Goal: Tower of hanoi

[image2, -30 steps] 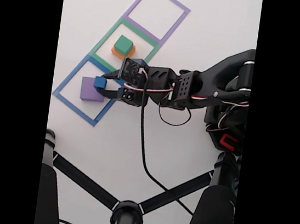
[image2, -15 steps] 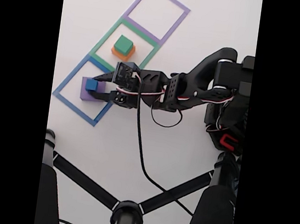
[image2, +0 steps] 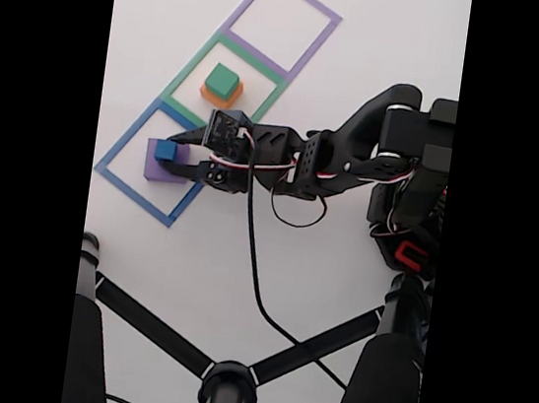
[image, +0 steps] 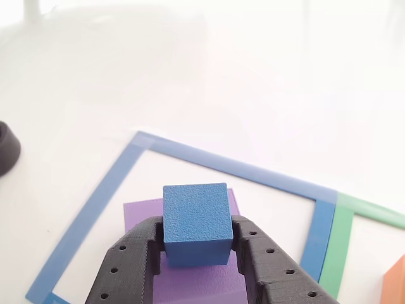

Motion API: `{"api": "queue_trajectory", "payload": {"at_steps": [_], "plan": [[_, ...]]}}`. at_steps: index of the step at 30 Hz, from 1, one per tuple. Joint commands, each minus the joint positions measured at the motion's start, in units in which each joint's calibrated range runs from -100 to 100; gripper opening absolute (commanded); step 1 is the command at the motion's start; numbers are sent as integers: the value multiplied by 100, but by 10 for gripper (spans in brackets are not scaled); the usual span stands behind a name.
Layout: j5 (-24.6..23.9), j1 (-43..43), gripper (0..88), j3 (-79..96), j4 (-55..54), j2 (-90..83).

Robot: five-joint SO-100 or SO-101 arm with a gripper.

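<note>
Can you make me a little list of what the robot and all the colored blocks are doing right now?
gripper: shut on the blue cube
blue cube: over the purple block
purple block: inside the blue tape square
green block: stacked on the orange block
green tape square: holds the green and orange stack
purple tape square: outline at the far end of the row

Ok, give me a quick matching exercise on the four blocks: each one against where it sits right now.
Things:
1. blue block
2. purple block
3. green block
4. orange block

Places:
A. on the table, in the green tape square
B. between the claw fingers
C. on the orange block
D. under the blue block, in the blue tape square

Pairs: 1-B, 2-D, 3-C, 4-A
</note>
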Motion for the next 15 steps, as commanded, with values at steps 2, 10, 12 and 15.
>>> {"api": "queue_trajectory", "payload": {"at_steps": [2,10,12,15], "plan": [[39,40,125,-203,-243,32],[39,40,169,-203,-413,64],[39,63,181,-221,-429,48],[39,86,192,-212,-397,-168]]}}
